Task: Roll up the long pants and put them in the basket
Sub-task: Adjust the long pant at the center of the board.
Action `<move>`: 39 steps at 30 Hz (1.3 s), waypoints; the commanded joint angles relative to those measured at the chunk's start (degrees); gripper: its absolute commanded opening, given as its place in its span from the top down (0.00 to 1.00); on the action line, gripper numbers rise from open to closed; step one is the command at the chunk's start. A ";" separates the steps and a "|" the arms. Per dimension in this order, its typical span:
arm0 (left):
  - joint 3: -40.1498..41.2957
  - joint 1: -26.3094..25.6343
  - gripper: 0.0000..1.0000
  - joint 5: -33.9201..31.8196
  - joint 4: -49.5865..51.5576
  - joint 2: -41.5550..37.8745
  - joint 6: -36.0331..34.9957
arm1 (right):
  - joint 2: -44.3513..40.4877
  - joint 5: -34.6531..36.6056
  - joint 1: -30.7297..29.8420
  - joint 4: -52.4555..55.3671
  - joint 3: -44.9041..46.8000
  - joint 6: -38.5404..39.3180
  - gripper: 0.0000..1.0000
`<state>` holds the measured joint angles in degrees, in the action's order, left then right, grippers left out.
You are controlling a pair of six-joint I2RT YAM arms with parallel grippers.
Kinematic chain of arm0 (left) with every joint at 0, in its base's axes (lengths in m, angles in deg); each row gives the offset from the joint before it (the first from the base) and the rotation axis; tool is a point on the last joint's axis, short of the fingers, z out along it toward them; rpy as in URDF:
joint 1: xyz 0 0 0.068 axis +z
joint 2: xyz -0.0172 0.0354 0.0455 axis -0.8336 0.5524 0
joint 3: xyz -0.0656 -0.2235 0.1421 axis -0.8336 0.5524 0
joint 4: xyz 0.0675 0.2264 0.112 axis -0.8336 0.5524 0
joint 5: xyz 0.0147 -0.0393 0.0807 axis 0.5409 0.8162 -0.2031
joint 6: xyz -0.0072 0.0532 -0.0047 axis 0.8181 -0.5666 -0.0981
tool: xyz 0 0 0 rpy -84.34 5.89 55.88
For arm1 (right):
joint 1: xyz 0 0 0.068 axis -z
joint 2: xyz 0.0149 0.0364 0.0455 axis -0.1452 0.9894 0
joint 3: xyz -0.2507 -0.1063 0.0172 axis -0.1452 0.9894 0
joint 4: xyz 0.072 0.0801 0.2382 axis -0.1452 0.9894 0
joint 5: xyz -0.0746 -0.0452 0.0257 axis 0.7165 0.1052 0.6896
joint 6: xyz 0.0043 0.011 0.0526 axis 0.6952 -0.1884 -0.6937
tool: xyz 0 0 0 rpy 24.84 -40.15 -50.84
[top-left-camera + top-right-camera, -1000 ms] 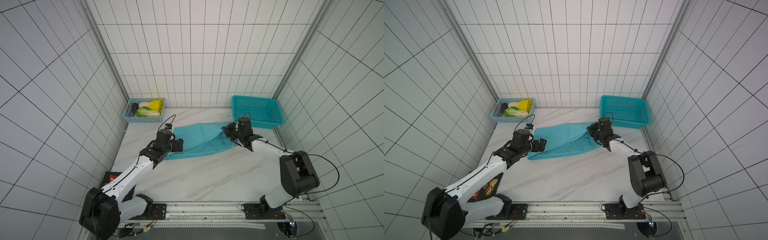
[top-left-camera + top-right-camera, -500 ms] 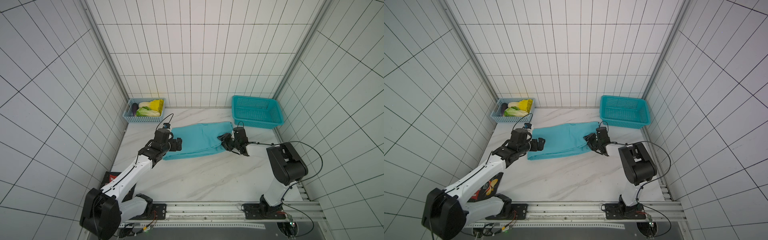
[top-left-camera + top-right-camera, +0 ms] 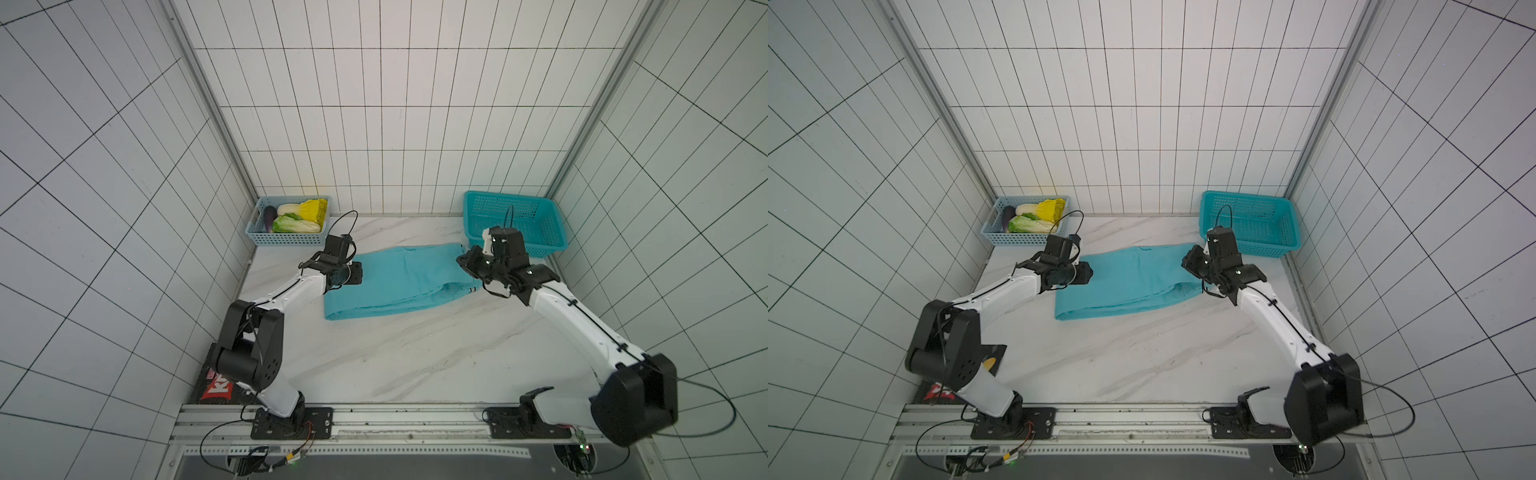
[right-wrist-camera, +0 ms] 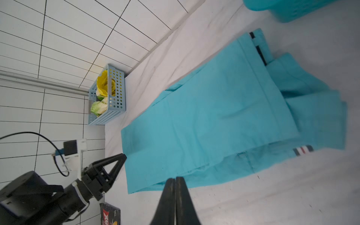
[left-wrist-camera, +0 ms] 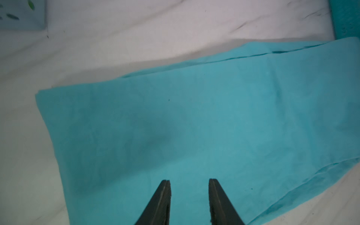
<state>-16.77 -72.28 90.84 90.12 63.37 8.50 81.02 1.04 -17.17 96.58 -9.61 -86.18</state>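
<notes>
Under left hand [image 5: 189, 181] — long pants [image 5: 194, 116]

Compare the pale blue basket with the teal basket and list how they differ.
Colour: the pale blue basket is light greyish blue; the teal basket is saturated teal. Size: the teal basket is clearly larger than the pale blue basket. Contents: the pale blue basket holds leafy vegetables; the teal basket shows none. Both are perforated plastic, at the back of the table.

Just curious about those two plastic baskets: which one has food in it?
The smaller pale blue perforated plastic basket, holding leafy vegetables; the bigger teal mesh plastic basket shows none.
</notes>
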 commanded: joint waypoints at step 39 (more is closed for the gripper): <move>6.64 -4.48 0.73 15.81 -2.31 -21.26 8.18 | 26.86 0.72 -7.18 14.72 -22.10 21.34 0.98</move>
<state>-7.64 -78.14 104.98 92.00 35.39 22.90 114.97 0.38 -25.26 116.51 -37.98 -56.68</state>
